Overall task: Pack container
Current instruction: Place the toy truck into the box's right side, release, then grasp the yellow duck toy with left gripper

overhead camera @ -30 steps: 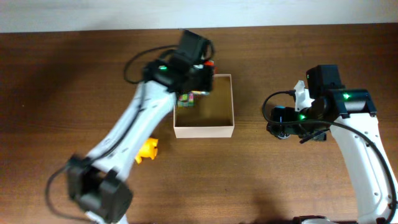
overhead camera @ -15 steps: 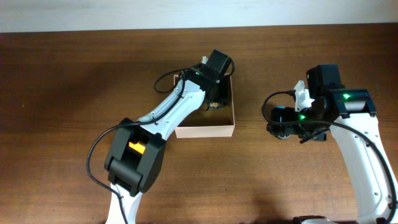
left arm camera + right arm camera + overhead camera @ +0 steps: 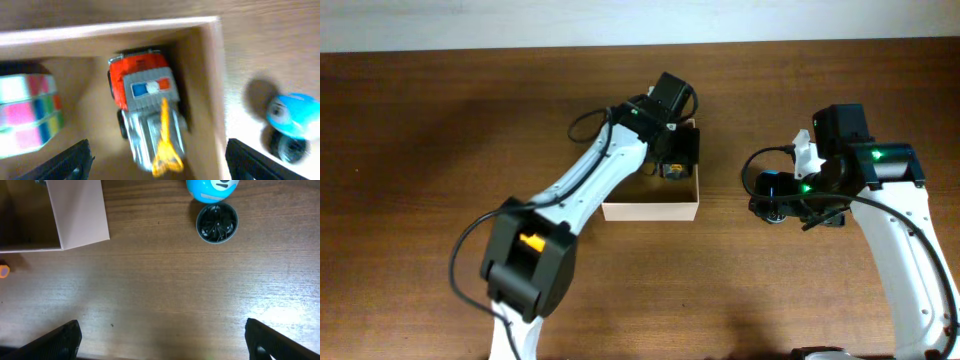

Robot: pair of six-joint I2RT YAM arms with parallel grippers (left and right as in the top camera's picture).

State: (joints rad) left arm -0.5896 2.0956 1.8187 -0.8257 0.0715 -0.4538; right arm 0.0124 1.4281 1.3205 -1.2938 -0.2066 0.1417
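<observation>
Left hand wide open over the container, right hand likewise over brown woodgrain table, pale strip beyond.

No readable text, label or number appears anywhere.

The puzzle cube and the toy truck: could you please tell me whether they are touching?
Apart. The left wrist view shows bare cardboard floor between the puzzle cube and the toy truck inside the container.
</observation>
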